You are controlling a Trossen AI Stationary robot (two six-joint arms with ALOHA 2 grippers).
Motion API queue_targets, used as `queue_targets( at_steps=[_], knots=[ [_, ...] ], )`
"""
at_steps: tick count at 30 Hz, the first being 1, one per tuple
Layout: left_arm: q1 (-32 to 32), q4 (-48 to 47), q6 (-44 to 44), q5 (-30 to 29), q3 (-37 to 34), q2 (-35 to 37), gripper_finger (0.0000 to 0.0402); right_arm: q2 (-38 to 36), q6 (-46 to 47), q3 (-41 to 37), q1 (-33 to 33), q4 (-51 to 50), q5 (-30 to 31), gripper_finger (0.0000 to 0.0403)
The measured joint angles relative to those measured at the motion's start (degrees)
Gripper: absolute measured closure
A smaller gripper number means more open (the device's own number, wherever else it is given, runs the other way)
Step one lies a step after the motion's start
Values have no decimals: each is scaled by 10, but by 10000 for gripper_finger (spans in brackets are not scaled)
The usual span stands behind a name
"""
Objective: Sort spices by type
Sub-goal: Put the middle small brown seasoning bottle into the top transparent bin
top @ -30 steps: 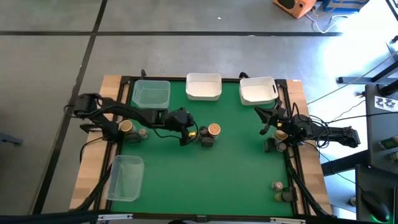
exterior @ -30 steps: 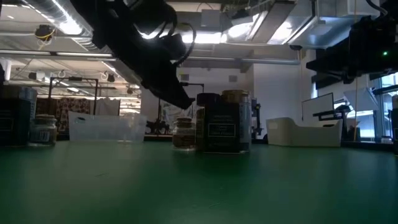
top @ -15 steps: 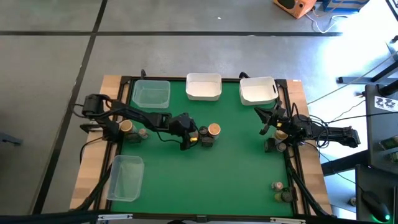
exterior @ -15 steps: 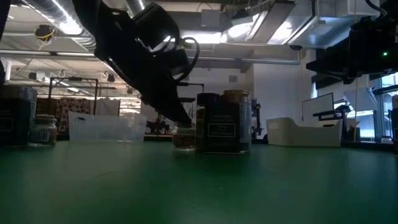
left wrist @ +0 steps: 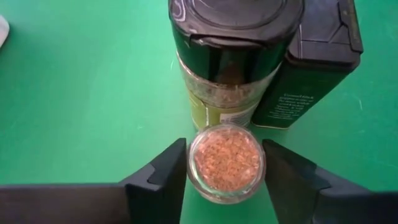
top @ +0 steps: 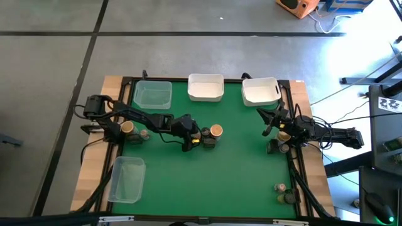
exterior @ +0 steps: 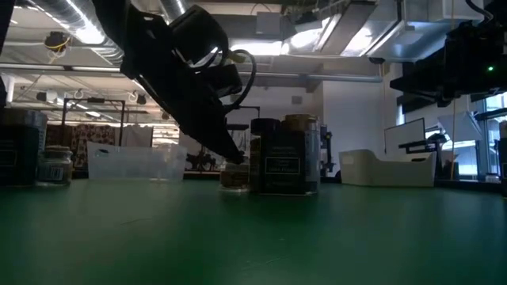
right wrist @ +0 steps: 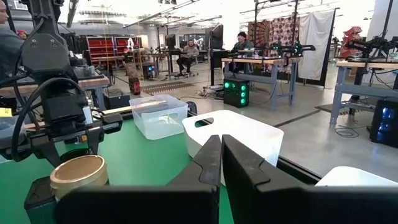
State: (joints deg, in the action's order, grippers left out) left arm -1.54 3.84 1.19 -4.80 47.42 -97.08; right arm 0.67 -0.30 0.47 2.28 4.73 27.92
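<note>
Near the centre of the green bench (top: 220, 176), the left gripper (left wrist: 225, 163) straddles a small clear spice jar (left wrist: 226, 160), fingers just beside its sides. At the jar's 12 o'clock stands a black-capped shaker (left wrist: 233, 59). The right gripper (right wrist: 221, 163), pressed closed and empty, waits at 3 o'clock.

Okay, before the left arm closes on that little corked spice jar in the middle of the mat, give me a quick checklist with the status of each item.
1. Small corked jar sits between the left gripper fingers: ok.
2. Fingers open, one on each side: ok.
3. Jar upright on the green mat: ok.
4. Clearance from the dark-lidded jar and dark green tin right behind it: not ok, very close.
5. Jar has a lid on: ok, closed with a cork.
6. Right gripper parked away at the mat's right side: ok.
</note>
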Motion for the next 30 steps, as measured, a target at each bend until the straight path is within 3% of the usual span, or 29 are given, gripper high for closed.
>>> queue_targets(
  at_steps=[8,17,24,30],
  knots=[
    [0,-11,-1,-1,-1,19,233,0,0,0,0,0,0,387],
    [-8,-102,-10,-62,0,150,235,0,-1,0,0,-1,1,387],
    [-52,-164,-20,-133,0,261,231,0,-1,0,0,0,11,387],
    [-127,-208,-35,-185,-1,328,231,0,-1,0,0,7,21,387]
  ],
)
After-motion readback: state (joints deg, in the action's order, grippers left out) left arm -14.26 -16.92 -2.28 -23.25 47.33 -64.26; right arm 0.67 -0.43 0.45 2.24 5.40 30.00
